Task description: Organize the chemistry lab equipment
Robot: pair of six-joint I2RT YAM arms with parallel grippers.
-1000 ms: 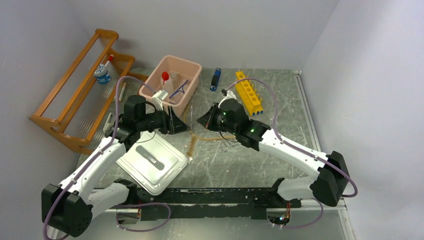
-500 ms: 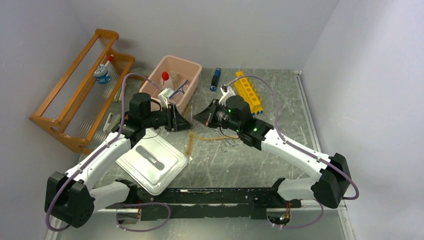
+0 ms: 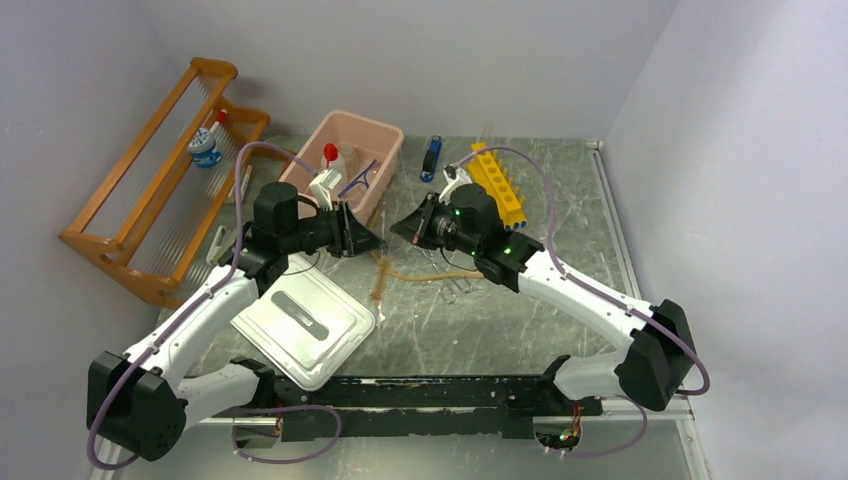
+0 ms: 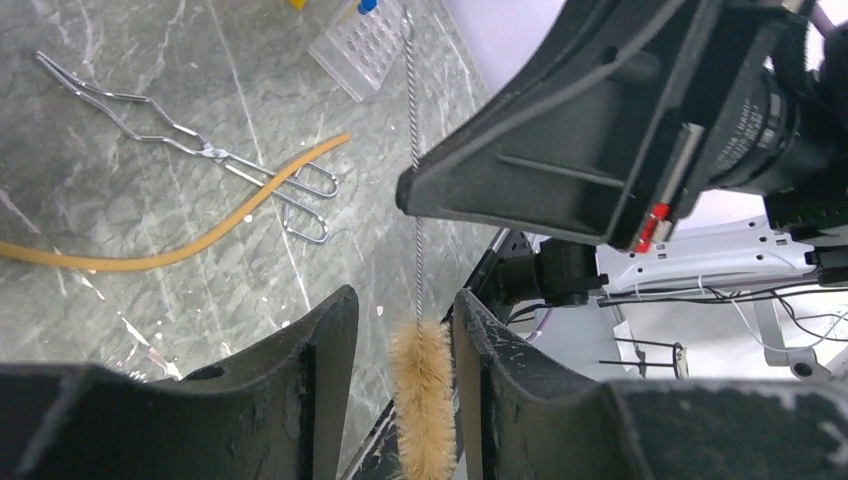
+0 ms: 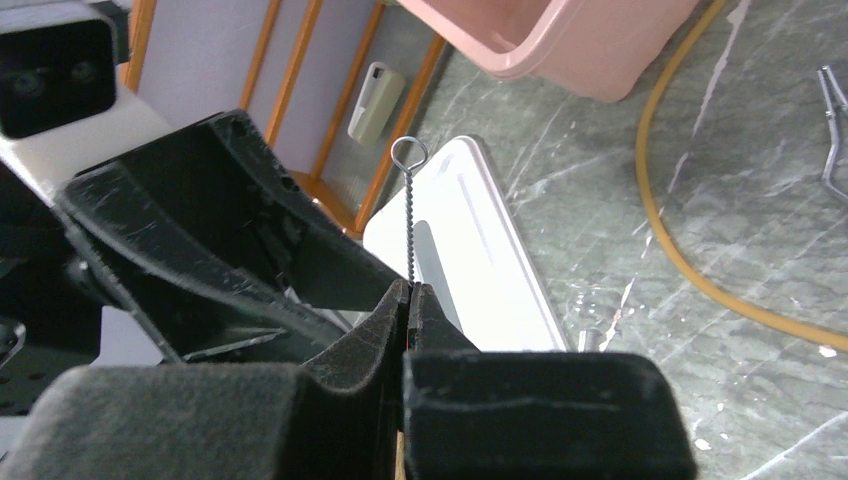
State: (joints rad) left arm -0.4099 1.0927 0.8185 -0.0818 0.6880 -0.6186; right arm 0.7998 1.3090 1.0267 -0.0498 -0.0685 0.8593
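Note:
A tube brush with tan bristles (image 3: 378,287) and a twisted wire handle hangs between both grippers. My right gripper (image 3: 398,232) is shut on the wire (image 5: 409,220), whose loop end sticks out past its tips (image 5: 408,288). My left gripper (image 3: 372,243) is open; in its wrist view the bristles (image 4: 424,390) show between its fingertips (image 4: 400,300), touching neither. The tan hose (image 3: 430,274) and thin metal tongs (image 4: 200,150) lie on the table below. The red-capped squeeze bottle (image 3: 333,160) stands in the pink tub (image 3: 352,116).
The grey-white lid (image 3: 300,320) lies under the left arm. A wooden rack (image 3: 150,170) with a small jar (image 3: 204,150) stands at the left. A yellow holed rack (image 3: 497,185) and a small blue object (image 3: 431,157) are behind the right gripper.
Both grippers have moved a little up and closer together. The brush has risen with the right gripper, and the left fingers now sit beside its bristles.

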